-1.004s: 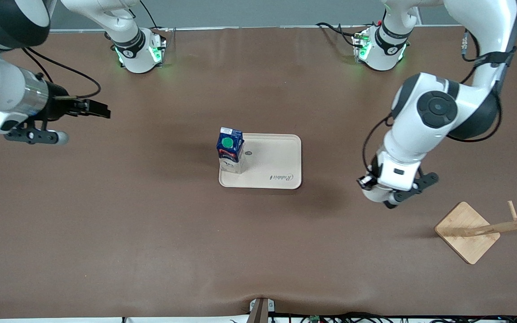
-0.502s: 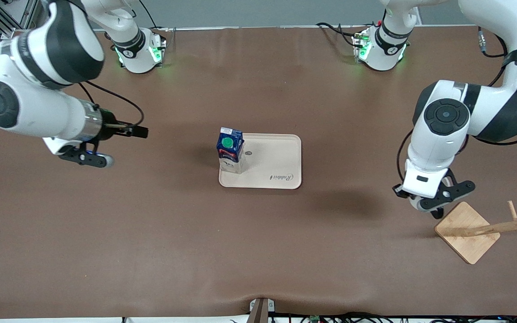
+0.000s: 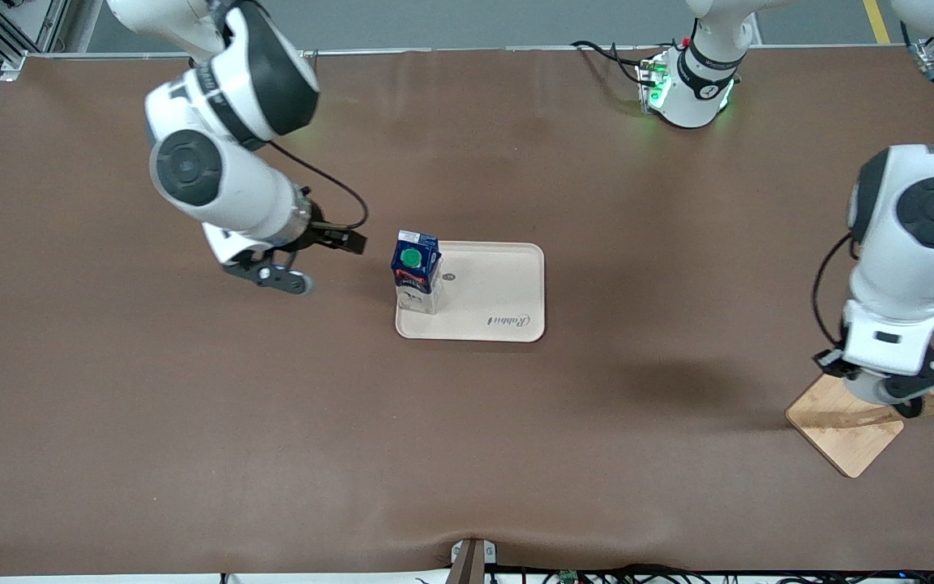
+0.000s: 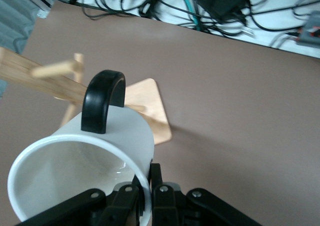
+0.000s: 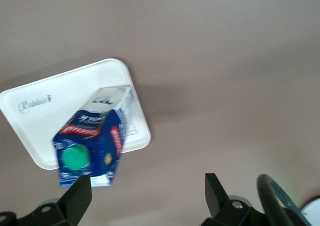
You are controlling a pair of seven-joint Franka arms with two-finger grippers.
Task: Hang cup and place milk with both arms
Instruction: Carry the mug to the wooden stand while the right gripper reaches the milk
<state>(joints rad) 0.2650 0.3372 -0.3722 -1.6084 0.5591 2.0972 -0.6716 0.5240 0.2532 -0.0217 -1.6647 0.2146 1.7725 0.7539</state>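
Now left tool (image 4: 145, 196) clenched on cup (image 4: 80, 178) rim, over rack (image 3: 880, 415); handle faces peg. Right tool (image 5: 147, 196) released, over tabletop (image 3: 191, 405) beside milk (image 3: 416, 272) on tray (image 3: 507, 284).

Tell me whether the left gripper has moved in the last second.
Yes. The left gripper, fingers shut on the cup, has travelled from the open table beside the tray toward the left arm's end, and is now over the wooden rack.
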